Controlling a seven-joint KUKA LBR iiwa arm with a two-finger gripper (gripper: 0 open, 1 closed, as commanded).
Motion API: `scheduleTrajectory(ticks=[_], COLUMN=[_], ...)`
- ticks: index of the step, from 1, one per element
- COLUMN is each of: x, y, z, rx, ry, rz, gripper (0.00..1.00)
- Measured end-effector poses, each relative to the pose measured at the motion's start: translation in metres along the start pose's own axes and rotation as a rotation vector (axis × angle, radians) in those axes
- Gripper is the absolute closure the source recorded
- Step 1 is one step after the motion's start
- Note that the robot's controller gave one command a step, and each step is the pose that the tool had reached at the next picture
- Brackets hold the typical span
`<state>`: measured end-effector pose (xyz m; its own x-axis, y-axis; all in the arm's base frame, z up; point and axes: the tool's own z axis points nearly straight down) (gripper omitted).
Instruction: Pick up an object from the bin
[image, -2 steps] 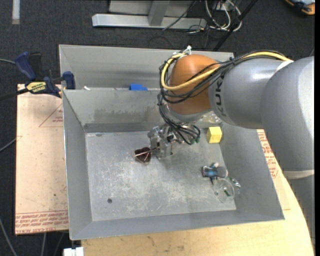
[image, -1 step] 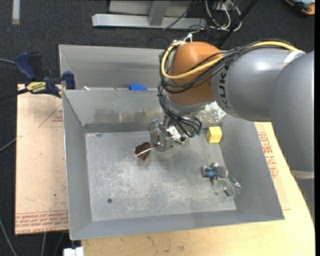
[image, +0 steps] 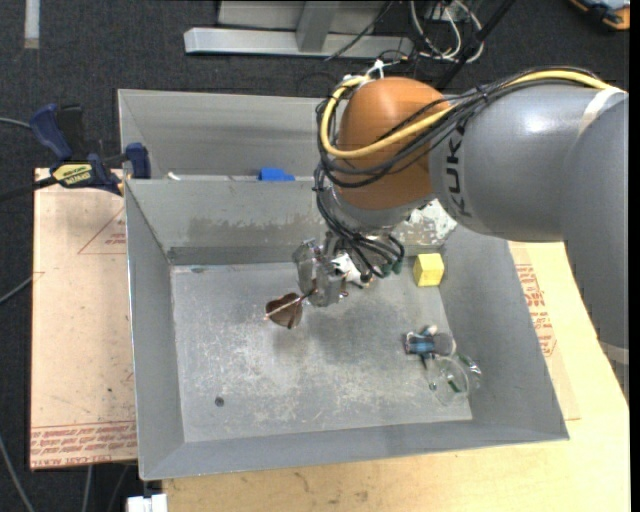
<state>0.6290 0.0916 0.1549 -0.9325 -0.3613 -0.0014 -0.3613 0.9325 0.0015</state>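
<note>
Tool (image: 313, 291) hangs low over the middle of the grey bin (image: 150, 310), under the arm's orange cover (image: 385, 140). Whether it is spread or pressed together cannot be told. At its tip, on the 8 o'clock side, sits a small brown wedge-shaped piece (image: 285, 311). The piece touches the tool's end, but it is not clear that the tool pinches it. It lies near the centre of the floor, well apart from every wall.

A yellow block (image: 428, 269) lies at 2 o'clock, near the right wall's foot. Just behind it, at 1 o'clock, a pale crumpled thing (image: 432, 222) shows under the arm (image: 540, 150). At 4 o'clock a small blue and clear thing (image: 424, 343) lies just beside a clear plastic piece (image: 456, 379), both close to the right wall. A blue thing (image: 275, 175) shows beyond the back wall, outside this bin, at 12 o'clock.

From 6 round to 10 o'clock the floor is bare up to the sloping walls.
</note>
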Motion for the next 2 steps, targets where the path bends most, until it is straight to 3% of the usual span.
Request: scheduleTrajectory(ticks=[1,2], x=[-0.009,-0.026], y=[-0.020,0.020], z=[-0.031,-0.052], rx=[0.000,0.003], ry=[-0.001,-0.003], rz=[0.022,0.035], gripper=[1.00,1.00])
